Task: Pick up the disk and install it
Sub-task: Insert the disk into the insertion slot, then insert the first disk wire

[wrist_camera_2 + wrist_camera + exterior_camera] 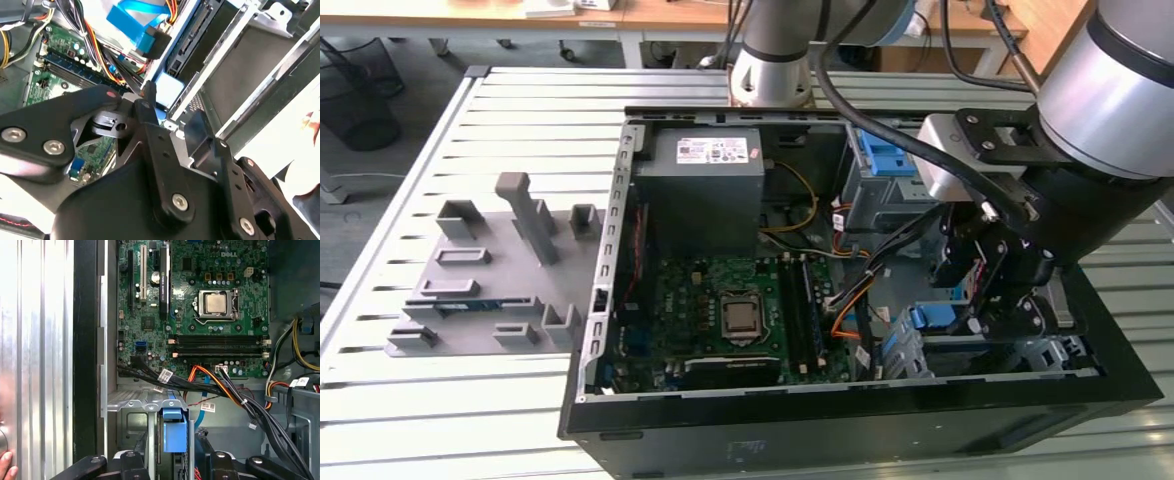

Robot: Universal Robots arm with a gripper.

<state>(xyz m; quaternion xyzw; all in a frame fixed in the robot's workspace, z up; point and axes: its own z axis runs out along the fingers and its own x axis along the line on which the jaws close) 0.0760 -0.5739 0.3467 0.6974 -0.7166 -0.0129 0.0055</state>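
The blue-framed disk (175, 435) edge-on below the part-open black metal hand (173, 466), slotted upright inside the stamped grey steel cage (132, 404) beside green board (200, 315) and bundled orange-black cables (222, 386).

Disk (175, 437) edge-on, blue carrier showing, upright in metal drive cage (131, 406) slot.

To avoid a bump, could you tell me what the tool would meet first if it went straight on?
Probably the disk, by its blue carrier, in the drive cage, right ahead of the tool; depth is unclear.
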